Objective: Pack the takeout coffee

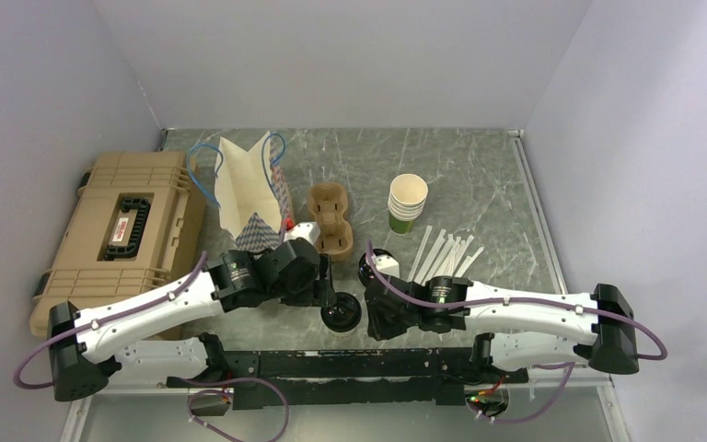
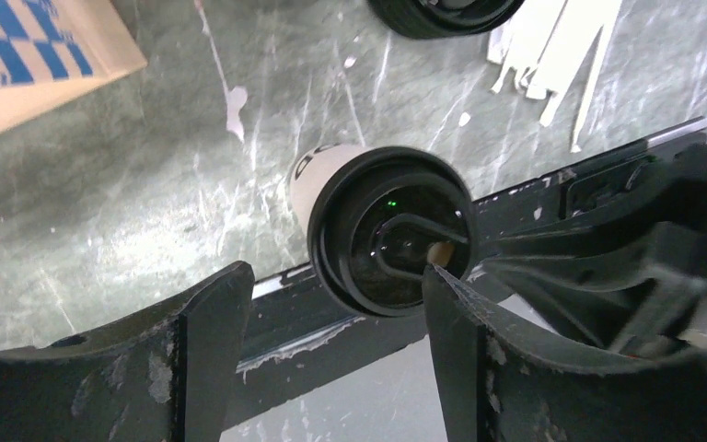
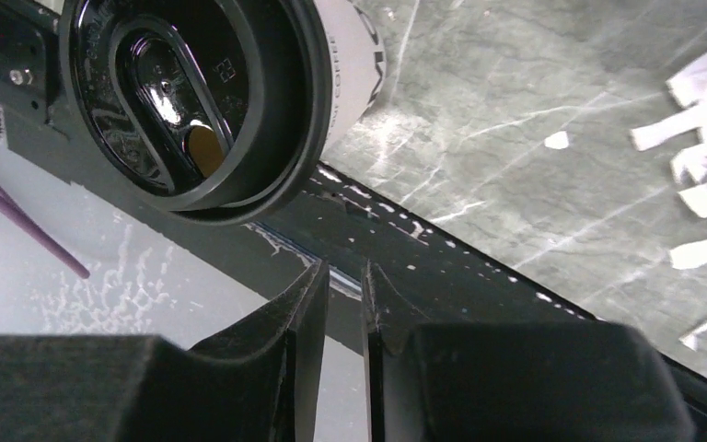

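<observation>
Takeout coffee [image 1: 342, 314]: small cream paper cup w/ round black lid. It sits at the near edge of the table [image 1: 479, 175], right by the black rail [image 1: 359, 361] where the arms are mounted, btwn the two arm tips. Both wrist views look down onto the lid. The cup seems upright, though a slight tilt can't be ruled out.

Left claw [image 2: 331, 276]: fingers wide apart, above and beside the cup. One fingertip is at the lid's rim and the other stands clear, so nothing is gripped. Right claw [image 3: 341, 272]: just beside the cup, fingers nearly together w/ only a thin slit, holding nothing.

Further out: a brown cup carrier [image 1: 330, 216], a paper bag [image 1: 249, 189] w/ blue handles standing beside it, a stack of lidless cups [image 1: 407, 203], white stir sticks [image 1: 442, 253], and a tan case [image 1: 120, 230] at far left.

Step in hand, prob.: the left claw lining up to pick up the coffee. The next move calls for centring on the cup, closing gently on the paper wall below the lid, then lifting it level toward carrier or bag.
</observation>
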